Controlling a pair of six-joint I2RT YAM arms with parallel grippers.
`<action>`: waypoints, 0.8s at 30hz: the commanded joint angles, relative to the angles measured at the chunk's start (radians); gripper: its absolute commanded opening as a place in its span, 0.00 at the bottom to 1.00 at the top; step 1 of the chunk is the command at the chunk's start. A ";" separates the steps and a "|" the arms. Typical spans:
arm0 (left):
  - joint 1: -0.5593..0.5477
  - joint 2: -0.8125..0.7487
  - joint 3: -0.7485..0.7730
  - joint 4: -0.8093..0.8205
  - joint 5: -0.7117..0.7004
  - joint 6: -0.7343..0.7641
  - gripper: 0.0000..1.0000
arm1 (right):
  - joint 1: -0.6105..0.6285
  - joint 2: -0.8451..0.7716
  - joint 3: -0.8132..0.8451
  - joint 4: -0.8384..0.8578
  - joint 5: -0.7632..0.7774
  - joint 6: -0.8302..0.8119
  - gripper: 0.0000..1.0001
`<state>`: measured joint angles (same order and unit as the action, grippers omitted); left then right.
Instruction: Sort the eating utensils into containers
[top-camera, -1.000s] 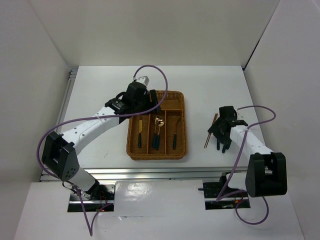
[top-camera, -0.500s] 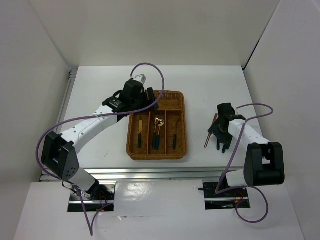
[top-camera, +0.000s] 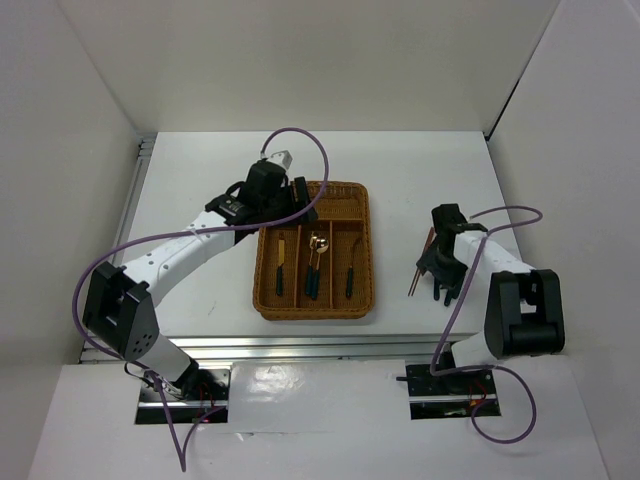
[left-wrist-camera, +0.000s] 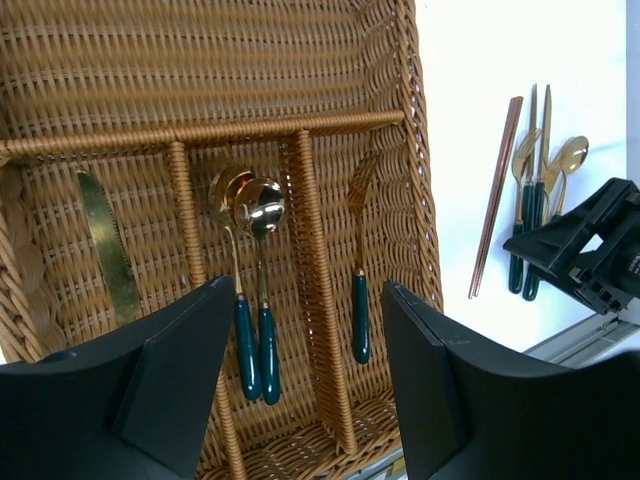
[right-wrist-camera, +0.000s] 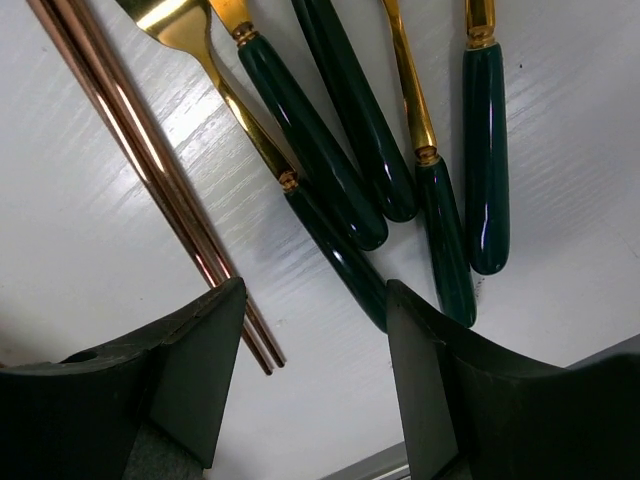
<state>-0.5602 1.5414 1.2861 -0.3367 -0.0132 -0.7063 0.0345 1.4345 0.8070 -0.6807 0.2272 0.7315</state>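
The brown wicker tray holds a gold knife in its left long section, two spoons in the middle one and a fork in the right one. Its crosswise section is bare. My left gripper hovers open and empty over the tray's far end. Several green-handled utensils and the brown-gold chopsticks lie on the table right of the tray. My right gripper is open and empty, low over their near ends.
The white table is walled in white on three sides. A metal rail runs along its near edge. Purple cables loop above both arms.
My left gripper has stayed near the tray's far left corner. My right arm's elbow has swung inward while its gripper stays over the loose utensils.
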 joint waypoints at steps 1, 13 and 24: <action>0.013 0.002 -0.010 0.027 0.013 0.012 0.75 | -0.005 0.038 0.043 -0.034 0.020 -0.011 0.65; 0.031 -0.007 -0.028 0.036 0.032 0.011 0.75 | -0.005 0.038 0.035 0.004 -0.011 -0.041 0.55; 0.031 -0.007 -0.028 0.036 0.032 0.011 0.75 | -0.005 0.047 0.026 0.059 -0.091 -0.052 0.42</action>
<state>-0.5339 1.5417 1.2694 -0.3359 0.0055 -0.7071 0.0345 1.5005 0.8196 -0.6655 0.1493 0.6857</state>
